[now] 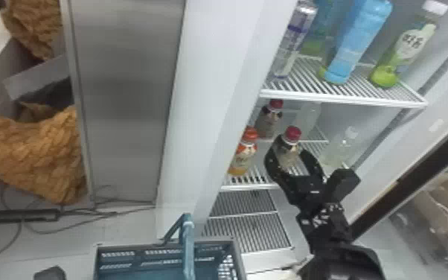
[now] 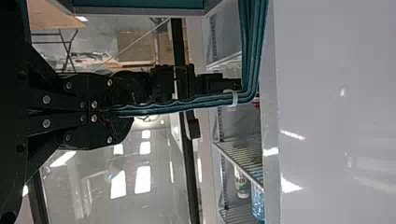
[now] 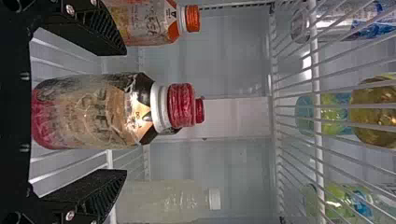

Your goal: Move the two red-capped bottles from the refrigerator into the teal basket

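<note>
Flanking the right end effector (image 1: 287,153) are an orange-capped bottle (image 1: 242,160) to its left and a clear bottle (image 1: 340,149) to its right; the upper shelf (image 1: 346,98) hangs above. The front red-capped bottle (image 1: 289,144) stands between its spread fingers, upright, cap up; the rear one (image 1: 268,120) stands likewise, deeper in. A gap shows beside each finger. The lower shelf's front edge (image 1: 249,187) runs just below. The left end effector (image 2: 111,112) pinches the basket handle (image 2: 187,102).

Glossy clear plastic of the red-capped bottle (image 3: 93,112); brushed, matt metal panel (image 1: 130,104).
</note>
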